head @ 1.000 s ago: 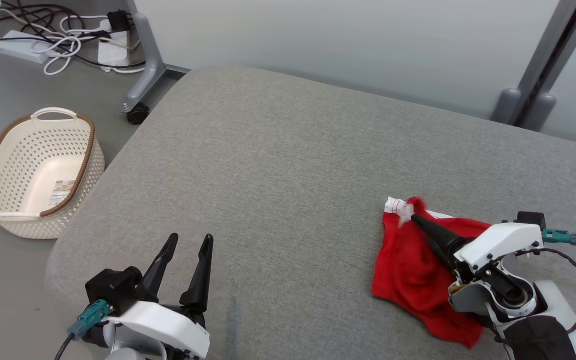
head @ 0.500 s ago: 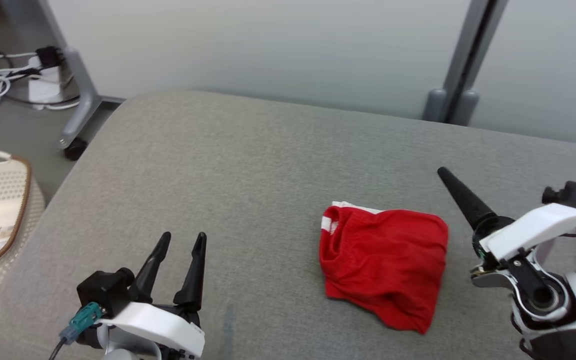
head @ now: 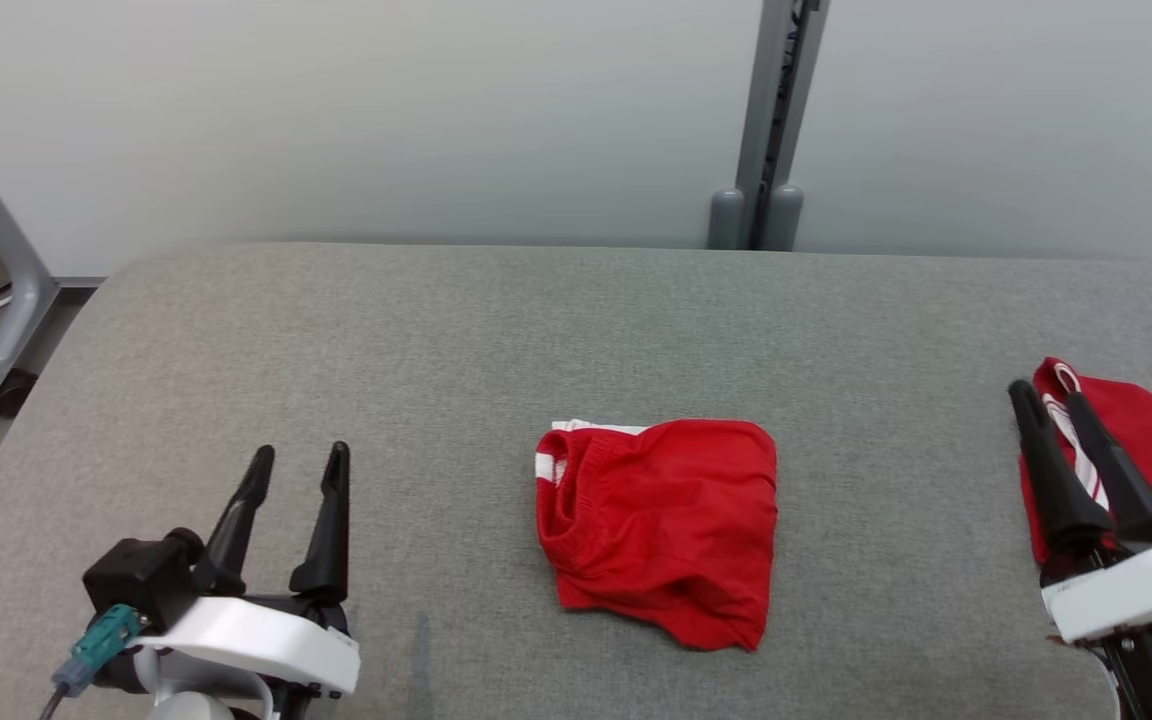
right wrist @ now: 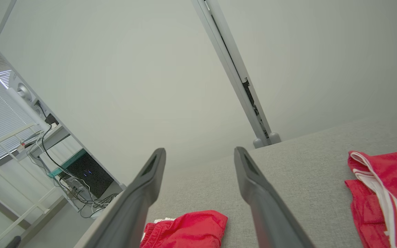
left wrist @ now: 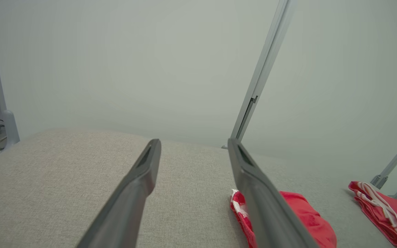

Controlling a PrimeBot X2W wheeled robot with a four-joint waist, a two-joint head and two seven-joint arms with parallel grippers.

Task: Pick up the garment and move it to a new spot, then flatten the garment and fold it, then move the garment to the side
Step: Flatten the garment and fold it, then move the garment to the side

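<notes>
The folded red shorts [head: 661, 530] lie near the middle of the grey padded table [head: 336, 330], waistband to the left, well apart from both grippers. The left gripper [head: 301, 455] sits at the lower left, fingers spread and empty. The right gripper [head: 1048, 394] — also spread, holding nothing — overlaps a second red garment [head: 1146, 440] with white stripes, which the picture's right edge cuts off. In the left wrist view one finger hides part of the shorts.
</notes>
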